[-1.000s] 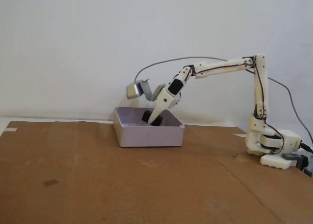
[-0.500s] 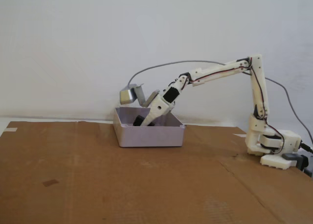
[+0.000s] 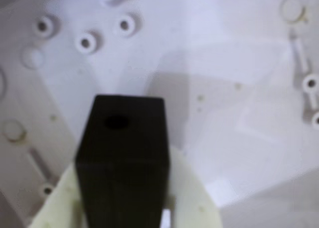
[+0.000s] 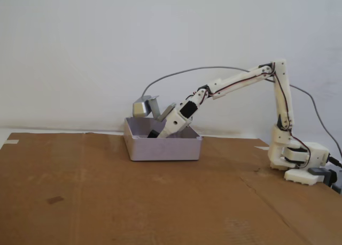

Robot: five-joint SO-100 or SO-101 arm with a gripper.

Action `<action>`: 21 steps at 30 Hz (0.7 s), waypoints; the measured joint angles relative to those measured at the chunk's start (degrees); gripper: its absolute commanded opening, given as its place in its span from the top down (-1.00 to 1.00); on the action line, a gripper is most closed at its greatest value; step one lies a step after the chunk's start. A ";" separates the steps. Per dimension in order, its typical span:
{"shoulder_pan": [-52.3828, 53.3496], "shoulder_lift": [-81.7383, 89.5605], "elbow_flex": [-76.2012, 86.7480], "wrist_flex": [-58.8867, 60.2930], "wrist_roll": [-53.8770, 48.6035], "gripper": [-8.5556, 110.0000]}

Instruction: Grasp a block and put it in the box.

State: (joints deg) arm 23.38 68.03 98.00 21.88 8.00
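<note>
1. in the wrist view we see the block (image 3: 122, 163), matte black, filling the lower middle of the picture, its end face turned toward the floor of the box (image 3: 224, 78).
2. in the same view a cream finger (image 3: 192, 200) of the claw (image 3: 124, 208) lies against the block's right side and cream plastic shows at its lower left too, so we read the claw as pinching the block.
3. the block's end face carries 1 shallow round hole near its top edge; the box floor behind it is pale lavender-grey with several small raised bosses at the upper left and along the right edge.
4. we cannot tell from the wrist view whether the block's end touches the floor or hangs just above it.
5. in the fixed view the box (image 4: 163, 147) sits on a brown cardboard sheet (image 4: 107, 202) covering the table, left of the arm's base (image 4: 299, 162).
6. the arm reaches leftward and down, and the claw (image 4: 155, 134) dips inside the box below the rim, with a dark bit of the block (image 4: 154, 134) showing at its tip.
7. a grey camera module (image 4: 142, 107) sticks up above the box's back wall, and a grey cable (image 4: 181, 74) arcs from it toward the arm.
</note>
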 measured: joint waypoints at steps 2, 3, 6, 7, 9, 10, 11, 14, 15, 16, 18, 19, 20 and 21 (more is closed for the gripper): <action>0.00 0.00 0.00 0.00 0.00 0.85; 0.00 0.00 0.00 0.00 0.00 0.85; 0.00 0.00 0.00 0.00 0.00 0.85; 0.00 0.00 0.00 0.00 0.00 0.85; 0.00 0.00 0.00 0.00 0.00 0.85; 0.00 0.00 0.00 0.00 0.00 0.85; 0.00 0.00 0.00 0.00 0.00 0.85; 0.00 0.09 1.14 0.00 0.00 0.85; 0.00 0.35 1.76 0.00 0.00 0.85; 0.00 0.88 2.37 0.00 0.00 0.85; 0.00 1.67 3.16 0.00 0.00 0.85; 0.00 2.02 3.43 0.00 0.00 0.85; 0.09 2.37 3.43 0.35 0.00 0.85; 0.09 2.81 3.43 1.32 0.00 0.85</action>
State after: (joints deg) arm 23.47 70.84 101.43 23.20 8.00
